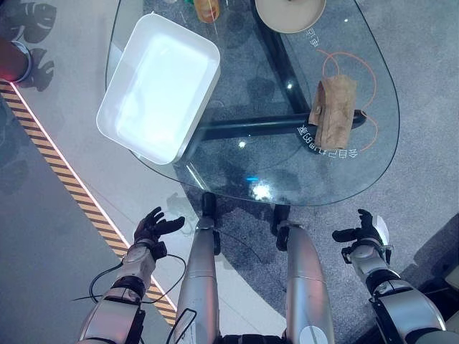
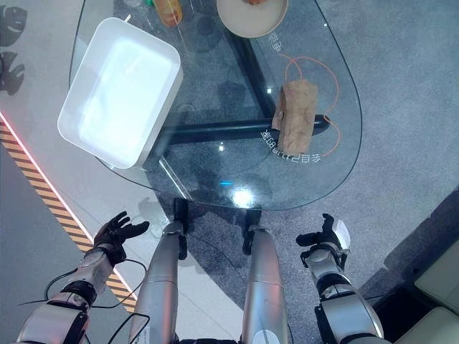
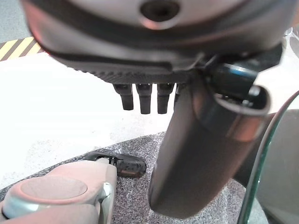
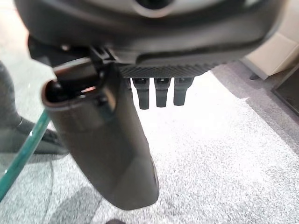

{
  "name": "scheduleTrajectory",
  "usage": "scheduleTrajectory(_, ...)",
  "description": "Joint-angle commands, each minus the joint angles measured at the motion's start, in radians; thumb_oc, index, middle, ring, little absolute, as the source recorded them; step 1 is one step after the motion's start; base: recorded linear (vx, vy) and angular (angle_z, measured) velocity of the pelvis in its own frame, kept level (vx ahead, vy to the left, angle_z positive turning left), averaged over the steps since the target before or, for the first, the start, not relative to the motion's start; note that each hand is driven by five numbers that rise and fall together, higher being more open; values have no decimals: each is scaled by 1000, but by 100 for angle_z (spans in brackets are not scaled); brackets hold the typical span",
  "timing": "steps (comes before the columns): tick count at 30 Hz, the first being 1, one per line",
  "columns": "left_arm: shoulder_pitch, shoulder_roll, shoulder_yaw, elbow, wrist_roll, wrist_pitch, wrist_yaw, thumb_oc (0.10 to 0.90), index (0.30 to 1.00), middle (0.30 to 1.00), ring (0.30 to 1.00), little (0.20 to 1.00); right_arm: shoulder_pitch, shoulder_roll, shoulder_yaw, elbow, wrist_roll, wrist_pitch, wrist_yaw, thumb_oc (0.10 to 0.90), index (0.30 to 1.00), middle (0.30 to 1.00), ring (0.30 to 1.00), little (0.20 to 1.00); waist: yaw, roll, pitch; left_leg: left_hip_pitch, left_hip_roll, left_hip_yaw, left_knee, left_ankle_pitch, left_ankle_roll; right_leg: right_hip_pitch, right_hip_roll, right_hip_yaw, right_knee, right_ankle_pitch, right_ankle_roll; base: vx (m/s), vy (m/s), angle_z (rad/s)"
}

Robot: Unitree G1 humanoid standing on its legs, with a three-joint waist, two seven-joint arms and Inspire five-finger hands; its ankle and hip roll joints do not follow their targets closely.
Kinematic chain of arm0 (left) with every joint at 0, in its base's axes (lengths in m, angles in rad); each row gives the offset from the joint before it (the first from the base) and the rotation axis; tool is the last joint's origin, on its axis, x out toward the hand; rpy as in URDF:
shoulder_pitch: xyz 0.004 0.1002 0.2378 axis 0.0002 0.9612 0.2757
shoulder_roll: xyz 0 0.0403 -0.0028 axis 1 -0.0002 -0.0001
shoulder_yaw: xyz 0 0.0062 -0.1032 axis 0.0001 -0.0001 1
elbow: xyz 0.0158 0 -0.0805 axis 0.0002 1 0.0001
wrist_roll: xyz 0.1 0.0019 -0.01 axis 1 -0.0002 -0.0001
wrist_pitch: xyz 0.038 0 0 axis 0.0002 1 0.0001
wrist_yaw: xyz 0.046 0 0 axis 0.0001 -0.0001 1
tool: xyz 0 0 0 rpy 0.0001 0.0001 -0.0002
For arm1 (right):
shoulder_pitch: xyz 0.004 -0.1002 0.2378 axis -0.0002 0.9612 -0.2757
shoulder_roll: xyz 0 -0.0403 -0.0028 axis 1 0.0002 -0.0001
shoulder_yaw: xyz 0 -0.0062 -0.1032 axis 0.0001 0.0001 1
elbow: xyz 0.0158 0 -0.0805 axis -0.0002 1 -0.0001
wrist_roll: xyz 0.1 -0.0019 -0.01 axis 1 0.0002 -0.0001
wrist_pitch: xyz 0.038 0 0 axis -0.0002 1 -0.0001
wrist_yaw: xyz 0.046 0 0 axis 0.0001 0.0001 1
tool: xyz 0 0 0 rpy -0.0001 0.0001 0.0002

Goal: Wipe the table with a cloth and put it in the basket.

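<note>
A: Where is the cloth (image 1: 333,111) now?

B: It lies crumpled on the glass table (image 1: 373,154), on the robot's right side, near the edge. Nothing touches it. The white basket (image 1: 118,89) stands on the left part of the table, and one of its corners hangs over the rim.

A: And the hands?

B: Both are low, in front of the near edge of the table and apart from it. The left hand (image 1: 152,228) has its fingers spread and relaxed, grasping nothing. The right hand (image 1: 367,231) is the same, fingers straight and empty; its own wrist view shows this too. I think they wait like this because the work has not begun.

A: So which hand should go?

B: The right one, I judge, because the cloth is on its side. The basket is well apart from the cloth, so a carry across the table will be needed later.

A: Is anything in the way?

B: A round bowl (image 1: 290,14) stands at the far edge, and next to it an orange thing (image 1: 207,8), maybe a bottle, I cannot tell well. Both are beyond the cloth, so the reach looks free
</note>
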Motion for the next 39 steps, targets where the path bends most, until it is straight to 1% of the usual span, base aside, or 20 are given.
scheduleTrajectory(1, 91, 38, 2, 17, -17, -51, 1, 800, 900, 900, 900, 900, 95, -90, -92, 31, 132, -39, -105, 800, 900, 900, 900, 900, 10, -1, -19, -29, -48, 45, 188, -141, 82, 23, 24, 9, -14, 32, -4, 34, 3, 1)
scheduleTrajectory(3, 95, 43, -5, 18, -20, -53, -3, 800, 900, 900, 900, 900, 84, -121, -139, 25, 215, -92, -137, 800, 900, 900, 900, 900, 13, -1, -19, -23, -47, 46, 188, -145, 83, 30, 22, 7, -15, 32, -2, 34, -14, 0)
scheduleTrajectory(4, 95, 45, -6, 20, -19, -53, -5, 800, 900, 900, 900, 900, 75, -134, -156, 17, 235, -102, -144, 800, 900, 900, 900, 900, 14, -2, -19, -20, -46, 47, 186, -145, 82, 32, 22, 6, -16, 33, 0, 0, 0, 0)
scheduleTrajectory(7, 97, 51, -6, 22, -17, -53, -11, 800, 900, 900, 900, 900, 62, -154, -182, -2, 266, -142, -180, 800, 900, 900, 900, 900, 15, -5, -19, -16, -47, 47, 186, -147, 82, 36, 22, 5, -18, 36, 1, 0, 0, 0)
scheduleTrajectory(9, 101, 55, -12, 24, -18, -56, -18, 800, 900, 900, 900, 900, 38, -180, -214, -37, 292, -189, -239, 800, 900, 900, 900, 900, 17, -8, -19, -7, -46, 49, 181, -149, 83, 44, 22, 2, -22, 39, 2, 0, 0, 0)
scheduleTrajectory(11, 103, 60, -20, 22, -28, -58, -19, 800, 900, 900, 900, 900, 20, -204, -233, -78, 314, -218, -283, 800, 900, 900, 900, 900, 18, -10, -19, -4, -45, 50, 177, -148, 83, 47, 20, -2, -27, 41, 2, 0, 0, 0)
scheduleTrajectory(15, 103, 66, -25, 15, -37, -58, -18, 800, 900, 900, 900, 900, 10, -215, -257, -170, 319, -268, -376, 800, 900, 900, 900, 900, 14, -13, -19, 1, -48, 51, 165, -148, 85, 49, 21, -6, -37, 45, 3, 0, 0, 0)
scheduleTrajectory(18, 99, 69, -28, 11, -41, -54, -20, 800, 900, 900, 900, 900, -9, -229, -262, -200, 292, -285, -448, 800, 900, 900, 900, 900, 14, -11, -19, 3, -49, 51, 162, -149, 85, 50, 22, -6, -41, 47, 4, 0, 0, 0)
scheduleTrajectory(21, 97, 71, -36, 11, -48, -57, -20, 800, 900, 900, 900, 900, -34, -256, -264, -220, 276, -303, -496, 800, 900, 900, 900, 900, 12, -8, -19, 6, -49, 52, 157, -148, 85, 52, 23, -5, -45, 47, 5, -6, 11, 2)
scheduleTrajectory(24, 102, 74, -46, -13, -64, -51, -8, 800, 900, 900, 900, 900, -62, -278, -257, -329, 266, -338, -566, 800, 900, 900, 900, 900, 8, -5, -19, 7, -50, 55, 147, -145, 84, 51, 25, -5, -53, 49, 7, -15, 15, 2)
scheduleTrajectory(26, 104, 76, -48, -28, -68, -43, -1, 800, 900, 900, 900, 900, -67, -273, -241, -418, 239, -336, -585, 800, 900, 900, 900, 900, 5, -6, -19, 9, -51, 56, 137, -140, 83, 52, 27, -5, -62, 53, 9, 0, 0, 0)
scheduleTrajectory(28, 104, 77, -48, -36, -74, -39, 2, 800, 900, 900, 900, 900, -75, -270, -221, -499, 200, -322, -582, 800, 900, 900, 900, 900, 0, -7, -19, 12, -51, 58, 126, -135, 82, 53, 29, -4, -71, 56, 9, 0, 0, 0)
scheduleTrajectory(30, 111, 71, -48, -44, -77, -41, 5, 800, 900, 900, 900, 900, -79, -265, -200, -590, 159, -283, -583, 800, 900, 900, 900, 900, -5, -8, -19, 18, -50, 59, 115, -129, 79, 57, 33, 0, -81, 57, 10, -13, 37, 0)
scheduleTrajectory(31, 113, 70, -47, -45, -77, -41, 5, 800, 900, 900, 900, 900, -77, -263, -198, -598, 152, -285, -580, 800, 900, 900, 900, 900, -5, -9, -19, 20, -50, 59, 114, -128, 79, 59, 34, 0, -82, 57, 10, -11, 58, 1)
scheduleTrajectory(32, 119, 60, -46, -50, -79, -46, 10, 800, 900, 900, 900, 900, -75, -248, -183, -666, 117, -258, -579, 800, 900, 900, 900, 900, -9, -10, -19, 28, -48, 62, 102, -123, 77, 66, 39, 3, -91, 56, 10, -6, 59, 1)
scheduleTrajectory(33, 124, 50, -44, -55, -76, -50, 16, 800, 900, 900, 900, 900, -73, -233, -173, -710, 84, -249, -577, 800, 900, 900, 900, 900, -11, -10, -19, 37, -48, 65, 90, -119, 76, 75, 43, 5, -101, 55, 10, -5, 60, 1)
scheduleTrajectory(35, 128, 41, -42, -57, -75, -56, 20, 800, 900, 900, 900, 900, -73, -220, -159, -756, 57, -244, -563, 800, 900, 900, 900, 900, -11, -11, -19, 48, -48, 69, 75, -113, 75, 86, 43, 3, -112, 53, 10, -6, 41, -2)
scheduleTrajectory(39, 121, 36, -39, -52, -73, -57, 15, 800, 900, 900, 900, 900, -90, -200, -130, -782, 26, -252, -533, 800, 900, 900, 900, 900, -6, -9, -19, 52, -54, 71, 68, -112, 76, 94, 41, -3, -118, 47, 7, 0, 0, 0)
